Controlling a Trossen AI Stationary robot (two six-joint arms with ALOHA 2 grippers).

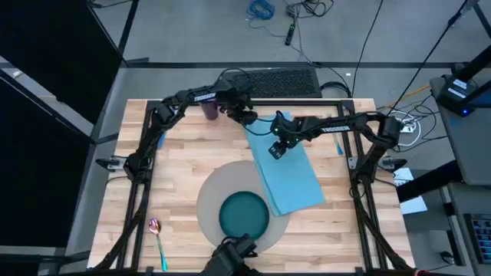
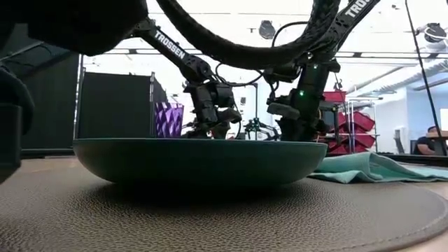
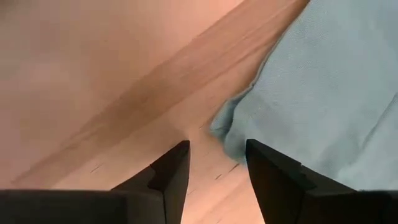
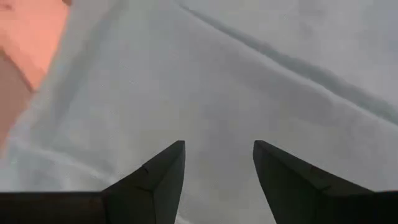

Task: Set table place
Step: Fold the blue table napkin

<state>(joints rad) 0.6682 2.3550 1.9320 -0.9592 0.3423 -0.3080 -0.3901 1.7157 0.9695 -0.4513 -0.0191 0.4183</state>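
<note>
Napkin (image 1: pixel 290 169) lies beneath right tool (image 1: pixel 275 150), left tool (image 1: pixel 247 117) at its corner.

Bowl (image 1: pixel 244 214) on mat (image 1: pixel 211 193), napkin (image 1: pixel 288 169) rightward

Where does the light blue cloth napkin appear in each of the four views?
High view: light blue cloth napkin, centre-right, beside the round grey mat.
Low view: napkin at right, behind the mat.
Left wrist view: fills the right.
Right wrist view: fills nearly all.
Shared landmark: the mat.
</note>
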